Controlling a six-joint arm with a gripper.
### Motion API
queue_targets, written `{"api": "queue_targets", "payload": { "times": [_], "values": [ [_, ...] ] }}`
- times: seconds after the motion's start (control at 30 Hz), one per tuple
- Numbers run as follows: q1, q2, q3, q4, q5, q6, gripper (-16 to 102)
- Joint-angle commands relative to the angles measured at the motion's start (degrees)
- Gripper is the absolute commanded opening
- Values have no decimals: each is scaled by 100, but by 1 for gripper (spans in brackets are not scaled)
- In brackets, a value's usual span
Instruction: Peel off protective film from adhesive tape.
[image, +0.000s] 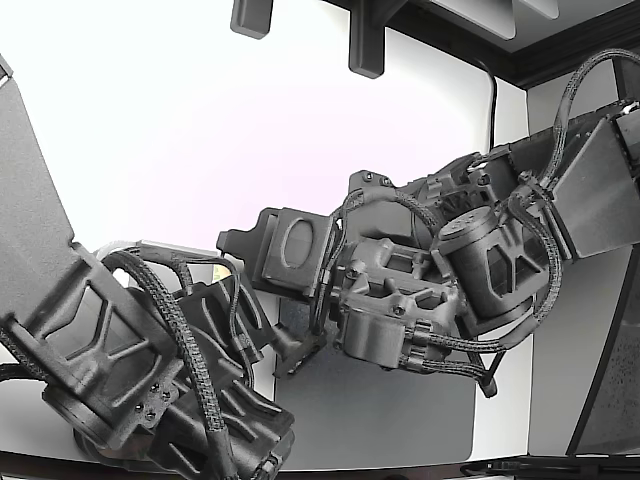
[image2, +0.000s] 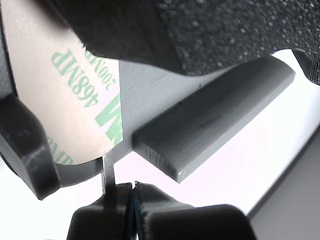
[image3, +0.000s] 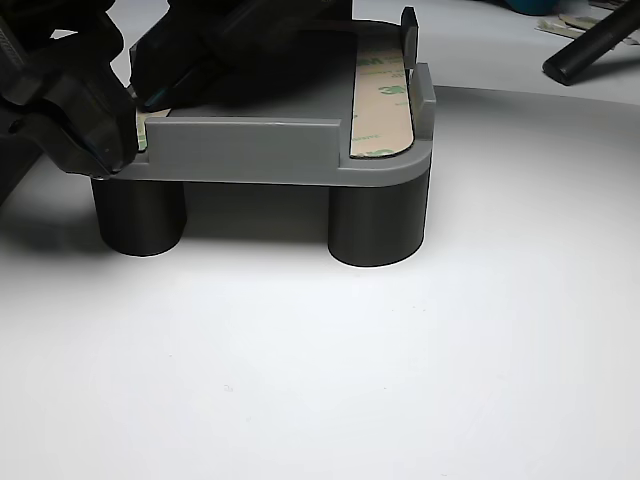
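Tan protective film (image2: 60, 95) lies on the grey fixture (image3: 250, 150); end effector (image2: 131, 200) looks clenched at its edge, so peel low and slowly

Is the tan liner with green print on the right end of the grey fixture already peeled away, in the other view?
No, the tan liner strip with green print lies flat in the grey plastic fixture on the other view's right.
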Motion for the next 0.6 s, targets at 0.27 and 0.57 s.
{"api": "queue_targets", "payload": {
  "times": [0.27, 0.57],
  "values": [
    [-26, 167, -132, -44, 9, 35, -12],
    [-18, 202, -114, -18, 0, 62, -12]
  ]
}}
